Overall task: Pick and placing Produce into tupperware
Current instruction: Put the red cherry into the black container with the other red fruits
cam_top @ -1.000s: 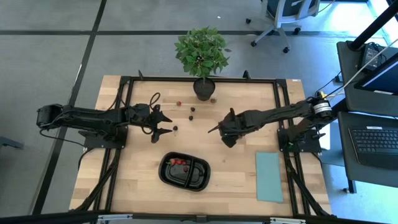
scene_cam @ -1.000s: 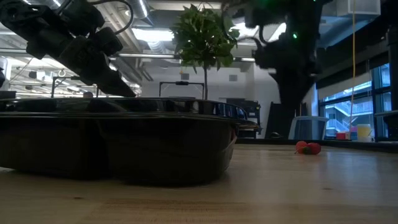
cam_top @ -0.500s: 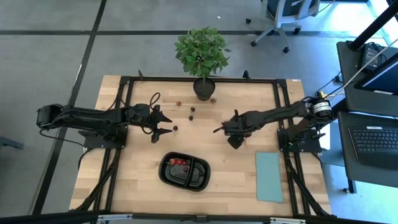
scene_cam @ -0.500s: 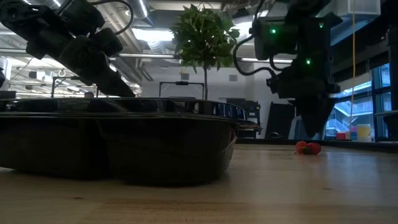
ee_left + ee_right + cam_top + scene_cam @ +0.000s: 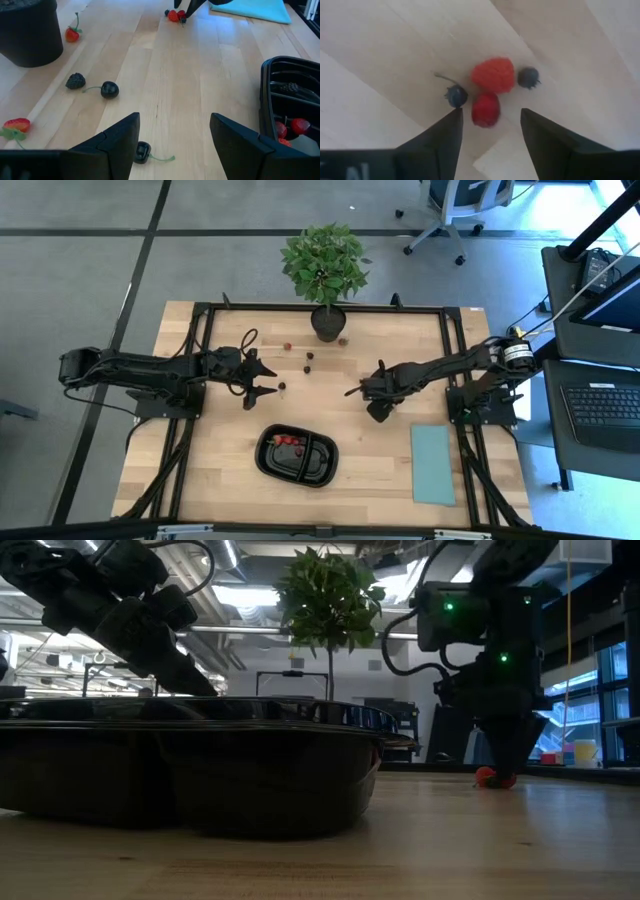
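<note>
The produce lies loose on the wooden table. A red raspberry [image 5: 493,74], a smaller red piece [image 5: 485,109] and two blueberries [image 5: 456,95] form a cluster under my right gripper [image 5: 490,135]. That gripper [image 5: 365,392] points down, open, its fingers on either side of the smaller red piece without touching it. In the low view its tips [image 5: 505,755] are down by the red pieces [image 5: 495,778]. The tupperware [image 5: 297,455], a black oval tray, holds a few red pieces [image 5: 292,127]. My left gripper [image 5: 268,380] waits open above the table, a dark cherry [image 5: 142,151] by its finger.
A potted plant [image 5: 325,265] stands at the table's far edge, its pot [image 5: 27,30] near a strawberry [image 5: 72,34]. A blackberry [image 5: 75,80], a cherry [image 5: 109,89] and another strawberry [image 5: 15,125] lie between pot and left gripper. A pale teal sheet [image 5: 433,463] lies at near right.
My right gripper has come down from well above the table to the red pieces, staying pointed down; its tips now stand at table level around them. The left arm and the produce have kept still.
</note>
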{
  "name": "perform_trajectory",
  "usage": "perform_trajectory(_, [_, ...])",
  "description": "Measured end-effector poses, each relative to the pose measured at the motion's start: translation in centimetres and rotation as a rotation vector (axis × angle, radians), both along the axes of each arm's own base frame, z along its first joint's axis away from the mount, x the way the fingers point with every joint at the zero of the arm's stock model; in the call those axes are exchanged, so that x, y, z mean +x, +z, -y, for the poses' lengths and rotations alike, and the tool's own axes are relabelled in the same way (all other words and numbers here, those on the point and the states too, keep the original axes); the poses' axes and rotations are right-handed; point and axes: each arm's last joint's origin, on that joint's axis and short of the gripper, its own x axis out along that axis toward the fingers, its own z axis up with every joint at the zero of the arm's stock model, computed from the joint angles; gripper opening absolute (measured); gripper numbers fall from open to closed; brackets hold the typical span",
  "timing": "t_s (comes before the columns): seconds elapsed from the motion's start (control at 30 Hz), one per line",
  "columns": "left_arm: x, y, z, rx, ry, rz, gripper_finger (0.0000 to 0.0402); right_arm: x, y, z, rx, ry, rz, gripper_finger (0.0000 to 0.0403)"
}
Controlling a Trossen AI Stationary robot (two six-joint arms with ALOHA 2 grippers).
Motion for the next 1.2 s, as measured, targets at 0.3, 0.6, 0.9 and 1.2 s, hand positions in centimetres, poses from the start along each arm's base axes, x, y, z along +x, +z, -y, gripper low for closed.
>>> perform_trajectory(0.3, [0.0,0.01,0.0,0.0,0.0,0.001,0.0236,-0.21,-0.91,0.02,0.0,-0.001,0.035,0.0172])
perform_trajectory(0.6, [0.0,0.0,0.0,0.0,0.0,0.0,0.0236,-0.1,-0.96,0.35,0.004,0.01,0.048,0.0146])
perform_trajectory(0.9, [0.0,0.01,0.0,0.0,0.0,0.001,0.0236,-0.07,-0.95,0.61,-0.004,0.003,0.051,0.0091])
perform_trajectory(1.2, [0.0,0.0,0.0,0.001,0.0,0.0,0.0236,-0.09,-0.95,0.61,-0.004,0.003,0.048,0.0065])
